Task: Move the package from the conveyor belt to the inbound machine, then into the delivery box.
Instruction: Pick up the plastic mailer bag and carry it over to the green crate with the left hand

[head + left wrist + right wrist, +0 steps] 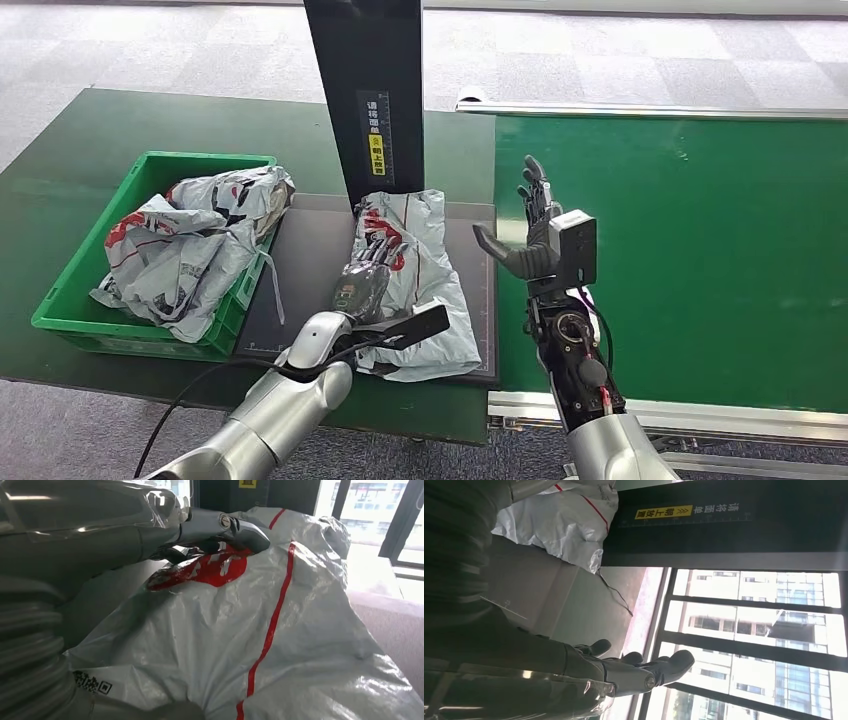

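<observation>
A grey-white package (425,300) with red print lies on the dark platform (300,270) of the inbound machine, just in front of its black post (365,90). My left hand (365,280) rests on top of the package, fingers stretched along it. In the left wrist view the thumb and dark fingers (210,530) lie on the package (300,645) at its red print; I cannot tell whether they pinch the film. My right hand (535,235) is raised at the near edge of the green conveyor belt (700,250), fingers apart and holding nothing. It is seen again as my right hand (634,672), with the package (569,525) beyond it.
A green crate (70,290) stands left of the platform with several crumpled packages (190,240) in it. A black cable (190,390) trails from my left arm over the table's front edge. The belt's metal frame (560,405) runs along the front.
</observation>
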